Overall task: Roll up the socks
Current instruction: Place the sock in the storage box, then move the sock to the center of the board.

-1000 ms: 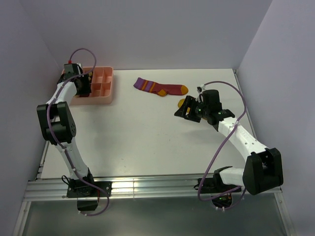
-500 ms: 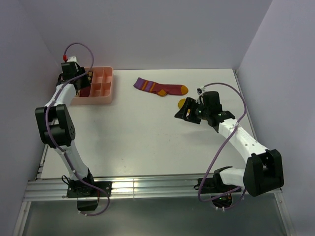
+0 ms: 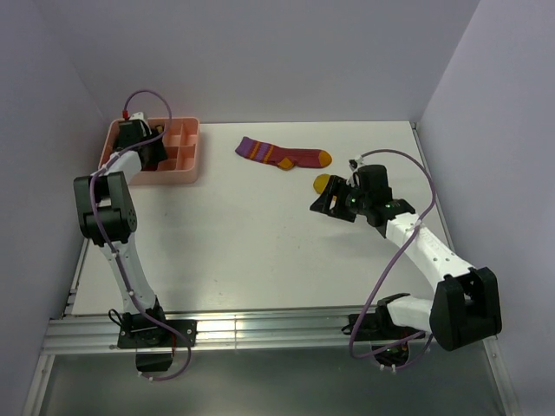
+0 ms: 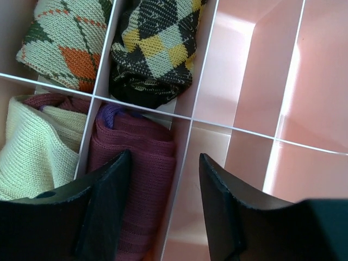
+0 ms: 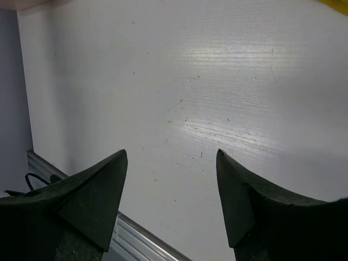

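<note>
A maroon sock point(image 3: 282, 154) with purple cuff and orange toe lies flat at the back of the table. The toe of a mustard-yellow sock point(image 3: 324, 182) shows just beyond my right gripper point(image 3: 334, 202), which hangs open over bare table point(image 5: 179, 81); in the right wrist view my right gripper point(image 5: 171, 155) holds nothing. My left gripper point(image 3: 146, 149) is over the pink tray point(image 3: 178, 178). In the left wrist view the left gripper point(image 4: 165, 157) stands open above a rolled maroon sock point(image 4: 138, 174) and a divider, gripping nothing.
The tray point(image 4: 244, 81) is split into compartments. Other cells hold a tan diamond-check roll point(image 4: 60, 43), a black-and-yellow check roll point(image 4: 155, 49) and a cream roll point(image 4: 32, 147); the cells to the right are bare. Walls close in the table at the back and both sides.
The left wrist has shifted over the tray, first back and then nearer and to the right. The right gripper has crept slightly right and toward the near edge.
</note>
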Controlling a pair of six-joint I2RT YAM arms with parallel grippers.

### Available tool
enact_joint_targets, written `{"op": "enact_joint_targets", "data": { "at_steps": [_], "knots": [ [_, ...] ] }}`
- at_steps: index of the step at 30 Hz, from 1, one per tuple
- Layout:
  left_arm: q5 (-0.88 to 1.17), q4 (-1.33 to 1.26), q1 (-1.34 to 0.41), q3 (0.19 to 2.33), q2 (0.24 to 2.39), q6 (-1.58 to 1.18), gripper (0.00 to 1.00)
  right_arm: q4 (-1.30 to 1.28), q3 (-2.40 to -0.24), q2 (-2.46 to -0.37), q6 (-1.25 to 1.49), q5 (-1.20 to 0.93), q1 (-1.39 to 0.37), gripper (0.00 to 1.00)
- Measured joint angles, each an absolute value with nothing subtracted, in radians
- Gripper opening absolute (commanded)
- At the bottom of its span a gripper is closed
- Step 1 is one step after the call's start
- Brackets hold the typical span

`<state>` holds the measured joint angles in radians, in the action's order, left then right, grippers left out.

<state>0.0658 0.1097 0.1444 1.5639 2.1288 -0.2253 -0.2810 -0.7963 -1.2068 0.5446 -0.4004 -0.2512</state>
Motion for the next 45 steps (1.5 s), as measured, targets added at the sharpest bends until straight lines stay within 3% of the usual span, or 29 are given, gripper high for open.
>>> {"op": "enact_joint_targets", "data": {
  "at_steps": [9, 16, 20, 25, 30, 34, 45],
  "knots": [
    [0.064, 0.227, 0.144, 1.566, 1.988, -0.243, 0.66, -0.329, -0.873, -1.206, 0.521, -0.296, -0.25, 0.75],
    [0.037, 0.288, 0.144, 1.619, 1.646, -0.274, 0.77, -0.341, -1.021, -1.205, 0.539, -0.193, -0.24, 0.82],
    [0.029, 0.329, 0.144, 1.624, 1.43, -0.301, 0.78, -0.357, -1.077, -1.229, 0.568, -0.182, -0.202, 0.74],
    [0.028, 0.449, 0.142, 1.636, 1.256, -0.34, 0.79, -0.417, -1.198, -1.397, 0.607, -0.172, -0.144, 0.71],
    [-0.012, 0.584, 0.076, 1.631, 1.138, -0.361, 0.87, -0.455, -1.216, -1.562, 0.654, -0.157, -0.057, 0.7],
    [-0.016, 0.656, 0.029, 1.578, 1.013, -0.392, 1.0, -0.483, -1.22, -1.675, 0.658, -0.099, 0.022, 0.7],
    [-0.024, 0.686, 0.011, 1.317, 0.746, -0.484, 0.98, -0.542, -1.316, -1.931, 0.609, -0.074, 0.067, 0.68]
  ]
}}
